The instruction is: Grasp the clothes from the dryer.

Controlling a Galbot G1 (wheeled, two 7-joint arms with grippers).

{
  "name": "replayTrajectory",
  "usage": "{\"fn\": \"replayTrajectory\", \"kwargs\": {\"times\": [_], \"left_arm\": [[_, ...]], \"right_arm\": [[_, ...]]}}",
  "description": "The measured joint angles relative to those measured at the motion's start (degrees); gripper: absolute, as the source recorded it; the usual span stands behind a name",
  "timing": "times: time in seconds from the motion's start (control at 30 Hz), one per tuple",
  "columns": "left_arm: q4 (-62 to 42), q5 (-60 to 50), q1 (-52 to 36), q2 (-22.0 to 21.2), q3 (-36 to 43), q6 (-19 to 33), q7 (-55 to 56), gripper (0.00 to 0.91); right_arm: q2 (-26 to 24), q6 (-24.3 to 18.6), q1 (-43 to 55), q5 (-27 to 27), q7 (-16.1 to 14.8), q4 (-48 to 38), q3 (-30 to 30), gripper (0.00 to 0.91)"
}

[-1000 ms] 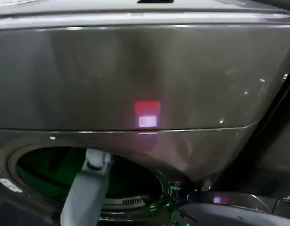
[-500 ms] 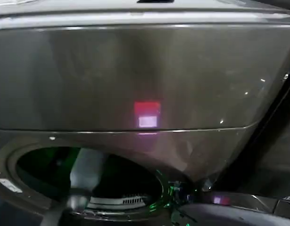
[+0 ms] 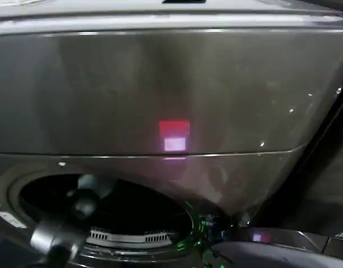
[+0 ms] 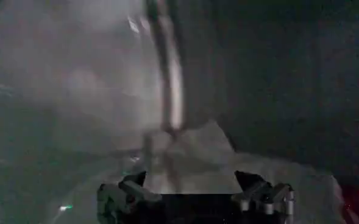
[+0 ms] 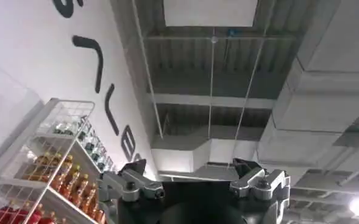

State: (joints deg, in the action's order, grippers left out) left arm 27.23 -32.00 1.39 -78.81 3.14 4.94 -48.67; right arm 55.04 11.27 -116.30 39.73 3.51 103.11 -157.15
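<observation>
The left arm (image 3: 62,234) is reaching into the round opening of the dryer (image 3: 160,89), below its glowing red light (image 3: 174,135). Inside the drum, the left tool (image 4: 194,182) is hovering with its fingers spread apart just before the clothes (image 4: 197,158), a pale bundle lying on the drum floor. The right tool (image 5: 194,176) is pointing up at the ceiling (image 5: 228,73), fingers apart and holding nothing.

A white wire rack (image 5: 42,159) holds rows of bottles (image 5: 69,187) beside a white wall (image 5: 33,55) with black lettering (image 5: 97,64); grey ducts (image 5: 313,109) cross the ceiling.
</observation>
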Motion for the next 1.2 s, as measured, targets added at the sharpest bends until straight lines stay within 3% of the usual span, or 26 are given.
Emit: {"fn": "replayTrajectory", "kwargs": {"times": [0.43,0.47,0.5,0.53,0.63,0.7,1.2], "left_arm": [[-13.1,-0.3,-8.1,-0.9,14.5,1.1,-10.6,0.907],[-13.9,-0.1,-8.2,-0.9,15.3,1.0,-10.9,0.796],[-14.7,0.2,-8.4,-1.1,16.0,0.9,-11.1,0.546],[-15.5,0.6,-8.5,-1.2,16.7,0.7,-11.5,0.159],[-17.0,1.6,-8.8,-1.8,18.1,0.5,-12.4,0.091],[-17.8,2.2,-9.1,-2.2,18.8,0.2,-12.3,0.000],[-18.4,7.0,-8.7,-3.1,17.9,-0.5,-10.0,0.000]], "right_arm": [[-0.2,-0.3,0.2,-0.5,-0.2,0.1,0.4,0.907],[-0.2,-0.3,0.2,-0.5,-0.2,0.1,0.4,0.907],[-0.2,-0.4,0.2,-0.6,-0.2,0.1,0.4,0.907],[-0.2,-0.4,0.1,-0.6,-0.2,0.1,0.4,0.907],[-0.2,-0.5,0.1,-0.6,-0.3,0.0,0.4,0.907],[-0.1,-0.6,0.1,-0.6,-0.3,-0.1,0.3,0.907],[0.4,-1.3,0.7,-1.6,-0.3,-0.1,1.1,0.907]]}}
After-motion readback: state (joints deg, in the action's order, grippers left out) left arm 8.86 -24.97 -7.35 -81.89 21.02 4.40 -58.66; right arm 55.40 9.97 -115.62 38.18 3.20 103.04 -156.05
